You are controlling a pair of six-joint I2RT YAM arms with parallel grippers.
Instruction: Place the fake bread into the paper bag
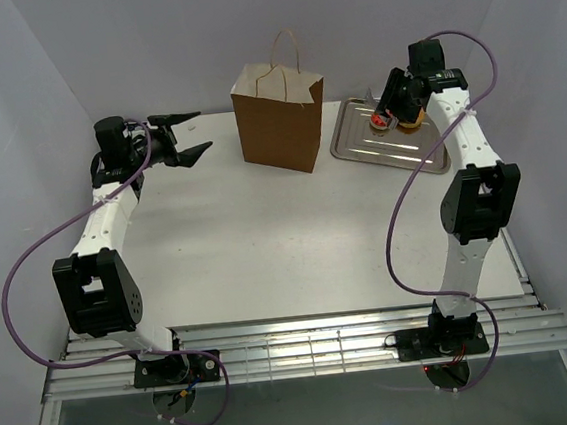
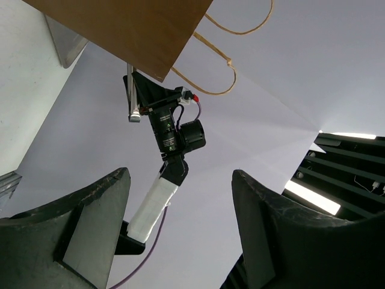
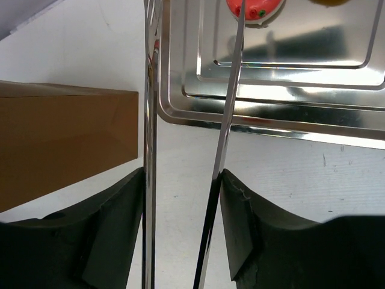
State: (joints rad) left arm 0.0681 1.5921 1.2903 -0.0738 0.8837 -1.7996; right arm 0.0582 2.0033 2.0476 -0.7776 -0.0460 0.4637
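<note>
With right claw (image 3: 182, 180) clamped on tongs (image 3: 228, 102), left claw (image 2: 180, 174) apart, pinch likely light, rigid, slippery fake bread (image 3: 255, 8) across its middle

Silver tray (image 1: 365, 144) on white table (image 1: 267, 244); tongs (image 3: 225, 120) extend over tray rim.

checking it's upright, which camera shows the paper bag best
The top external view: the whole paper bag shows there, standing upright beside the tray. The left wrist view catches only one tilted corner of it; the right wrist view shows only part of one brown side.
</note>
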